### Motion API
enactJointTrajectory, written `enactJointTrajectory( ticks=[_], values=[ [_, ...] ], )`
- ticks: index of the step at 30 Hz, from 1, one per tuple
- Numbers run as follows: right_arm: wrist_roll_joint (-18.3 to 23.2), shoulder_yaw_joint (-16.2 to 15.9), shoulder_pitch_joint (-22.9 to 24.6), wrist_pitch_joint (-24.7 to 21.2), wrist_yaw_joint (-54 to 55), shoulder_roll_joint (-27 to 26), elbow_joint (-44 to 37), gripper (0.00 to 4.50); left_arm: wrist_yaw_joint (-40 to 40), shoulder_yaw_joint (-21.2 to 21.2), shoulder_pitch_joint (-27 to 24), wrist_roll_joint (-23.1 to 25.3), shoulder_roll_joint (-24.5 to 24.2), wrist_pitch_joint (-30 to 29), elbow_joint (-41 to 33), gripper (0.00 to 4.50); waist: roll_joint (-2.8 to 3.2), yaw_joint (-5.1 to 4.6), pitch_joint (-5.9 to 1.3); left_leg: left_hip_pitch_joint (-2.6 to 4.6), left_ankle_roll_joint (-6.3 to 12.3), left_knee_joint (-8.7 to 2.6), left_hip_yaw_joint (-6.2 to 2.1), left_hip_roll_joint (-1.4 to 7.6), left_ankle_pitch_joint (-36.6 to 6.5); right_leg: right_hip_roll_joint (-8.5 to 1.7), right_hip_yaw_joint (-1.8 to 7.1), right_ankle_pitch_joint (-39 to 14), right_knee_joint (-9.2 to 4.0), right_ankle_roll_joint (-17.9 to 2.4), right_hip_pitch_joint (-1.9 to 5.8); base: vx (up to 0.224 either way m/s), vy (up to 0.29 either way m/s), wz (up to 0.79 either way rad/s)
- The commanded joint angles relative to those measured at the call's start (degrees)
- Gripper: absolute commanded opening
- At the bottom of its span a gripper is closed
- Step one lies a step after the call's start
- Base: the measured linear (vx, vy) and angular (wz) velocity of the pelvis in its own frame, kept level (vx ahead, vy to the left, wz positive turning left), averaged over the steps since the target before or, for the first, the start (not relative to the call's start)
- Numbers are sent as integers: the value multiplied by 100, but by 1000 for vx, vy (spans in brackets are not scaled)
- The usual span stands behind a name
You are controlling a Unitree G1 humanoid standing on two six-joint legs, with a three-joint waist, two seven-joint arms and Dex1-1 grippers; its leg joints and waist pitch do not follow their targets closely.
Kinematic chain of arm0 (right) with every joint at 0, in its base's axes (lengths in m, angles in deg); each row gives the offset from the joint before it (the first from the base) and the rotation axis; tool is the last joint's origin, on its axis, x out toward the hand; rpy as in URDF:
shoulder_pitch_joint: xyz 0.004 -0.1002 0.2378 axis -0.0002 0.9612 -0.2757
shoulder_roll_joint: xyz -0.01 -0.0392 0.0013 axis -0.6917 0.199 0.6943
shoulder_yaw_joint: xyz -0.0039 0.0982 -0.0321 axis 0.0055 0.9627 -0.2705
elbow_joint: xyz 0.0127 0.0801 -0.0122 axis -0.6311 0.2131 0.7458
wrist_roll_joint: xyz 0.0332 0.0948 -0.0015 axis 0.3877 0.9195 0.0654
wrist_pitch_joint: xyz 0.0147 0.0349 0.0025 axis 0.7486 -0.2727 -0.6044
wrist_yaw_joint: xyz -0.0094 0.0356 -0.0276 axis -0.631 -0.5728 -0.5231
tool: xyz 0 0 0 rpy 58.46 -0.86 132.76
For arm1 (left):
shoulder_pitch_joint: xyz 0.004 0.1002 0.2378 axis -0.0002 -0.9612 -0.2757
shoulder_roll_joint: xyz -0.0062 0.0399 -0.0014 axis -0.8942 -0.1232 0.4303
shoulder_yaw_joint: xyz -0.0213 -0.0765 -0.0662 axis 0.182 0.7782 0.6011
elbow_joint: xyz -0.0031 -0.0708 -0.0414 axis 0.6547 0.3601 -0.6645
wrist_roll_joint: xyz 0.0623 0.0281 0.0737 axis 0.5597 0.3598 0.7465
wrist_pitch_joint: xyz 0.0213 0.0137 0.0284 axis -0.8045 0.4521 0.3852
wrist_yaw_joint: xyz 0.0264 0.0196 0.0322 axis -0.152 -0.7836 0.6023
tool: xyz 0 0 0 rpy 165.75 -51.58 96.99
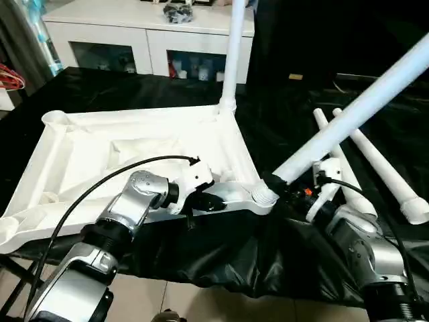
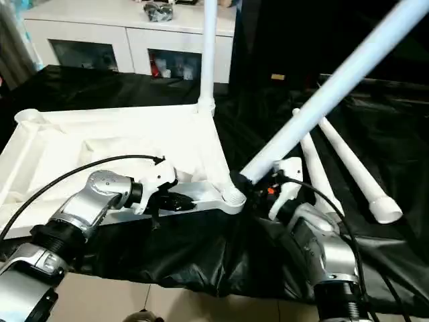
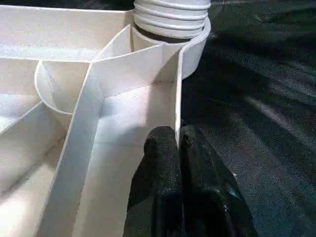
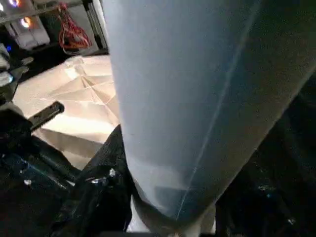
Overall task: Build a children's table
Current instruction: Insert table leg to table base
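Upside down on the black-draped tabletop (image 1: 295, 127), ribbed underside up — table top (image 1: 87, 157), sockets exposed for legs. Left gripper (image 3: 177, 143) pinched shut on its near rim, steadying. Right gripper (image 1: 281, 182) clamped round tilted leg (image 1: 355, 111), threaded end meeting near-right corner socket (image 1: 263, 196). One leg (image 1: 233, 54) upright at far corner; two spare legs (image 1: 375, 164) lying towards the right edge.

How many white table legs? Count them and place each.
4. One long tapered white plastic leg stands upright in the far corner socket, one leans from the near corner in the right pincer, two lie on the black cloth.
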Motion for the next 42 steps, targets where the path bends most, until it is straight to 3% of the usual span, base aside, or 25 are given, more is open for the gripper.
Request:
enactJointTrajectory(
  ticks=[1,4,5,6,8,9,10,11,13,14,18,22,25,30,32,33,36,37,42],
  values=[
    [-415,-402,81,-221,3,100,290,187,-178,-3,144,148,-39,-24,102,0,37,-65,-228,170,-242,-535,-272,414,-2681,-653,345,-3461,-717,-472,27,0,0,0],
    [-563,-585,-216,-283,-88,196,439,187,-69,-87,149,205,-83,30,93,0,19,-90,-251,114,-229,-581,-294,421,-2520,-648,339,-3218,-681,-486,96,0,0,0],
    [-563,-585,-216,-283,-88,196,439,187,-69,-87,149,205,-83,30,93,0,33,-93,-252,115,-222,-590,-282,425,-2463,-641,342,-3082,-680,-523,95,0,0,0],
    [-664,-696,-484,-331,-205,267,614,187,36,-147,159,251,-119,83,107,0,-6,-101,-252,134,-207,-582,-265,421,-2466,-643,345,-3030,-687,-560,76,0,0,0],
    [-725,-794,-633,-381,-344,330,723,187,98,-172,159,268,-150,98,95,0,3,-133,-240,117,-196,-586,-264,417,-2429,-643,345,-3026,-684,-591,88,0,0,0],
    [-764,-859,-726,-415,-439,372,793,187,139,-187,158,277,-171,105,83,0,6,-151,-244,144,-197,-566,-262,410,-2488,-647,340,-3080,-686,-616,74,0,0,0],
    [-803,-949,-801,-493,-585,443,838,187,187,-202,160,287,-191,97,65,0,-51,-177,-240,139,-173,-567,-252,409,-2459,-640,340,-3102,-696,-614,78,0,0,0],
    [-803,-949,-801,-493,-585,443,838,187,187,-202,160,287,-191,97,65,0,-14,-169,-238,161,-153,-550,-243,410,-2414,-649,356,-3122,-700,-627,55,0,0,0],
    [-857,-1134,-909,-594,-939,593,905,187,290,-240,161,319,-239,89,20,0,-60,-169,-245,155,-105,-546,-226,413,-2285,-644,365,-3032,-694,-665,65,0,0,0],
    [-857,-1134,-909,-594,-939,593,905,187,290,-240,161,319,-239,89,20,0,-34,-153,-256,142,-88,-551,-225,430,-2166,-640,375,-2825,-663,-713,74,0,0,0],
    [-901,-1353,-1060,-634,-1420,765,1047,187,502,-330,144,340,-342,55,-148,0,-55,-135,-299,125,-74,-549,-188,446,-1888,-612,390,-1924,-544,-1010,106,0,0,0],
    [-916,-1386,-1084,-620,-1501,790,1079,187,560,-350,140,342,-365,47,-194,0,-68,-124,-311,110,-12,-520,-158,431,-1700,-607,400,-1636,-504,-1122,121,0,0,0],
    [-873,-1460,-1090,-458,-1881,887,1116,187,839,-405,147,327,-455,63,-369,0,-123,-115,-296,77,32,-516,-164,429,-1612,-613,401,-1716,-498,-1083,129,0,0,0],
    [-765,-1510,-1006,-29,-2483,978,1084,187,1168,-434,325,315,-585,130,-384,0,-92,-59,-286,68,143,-514,-152,436,-1409,-576,394,-1242,-433,-1188,135,0,0,0],
    [-741,-1499,-1003,2,-2534,970,1094,187,1184,-434,345,314,-604,126,-379,0,-105,-41,-296,76,173,-511,-147,441,-1323,-564,385,-992,-399,-1277,149,0,0,0],
    [-676,-1472,-961,35,-2588,938,1033,187,1195,-388,361,275,-644,75,-393,0,-132,-28,-308,75,190,-504,-141,441,-1286,-572,382,-944,-390,-1303,161,0,0,0],
    [-618,-1408,-908,39,-2557,879,982,187,1094,-338,342,284,-676,-1,-443,0,-90,4,-286,76,171,-517,-146,441,-1340,-588,385,-1110,-412,-1288,154,0,0,0],
    [-614,-1400,-896,65,-2591,867,981,187,1085,-327,333,290,-682,-27,-476,0,-120,1,-292,81,149,-522,-146,447,-1398,-590,386,-1192,-422,-1269,158,0,0,0],
    [-676,-1430,-836,222,-2642,808,1047,187,1012,-279,350,281,-646,-78,-438,0,-105,1,-279,88,87,-542,-158,449,-1525,-593,389,-1402,-447,-1219,146,0,0,0]
  ],
)
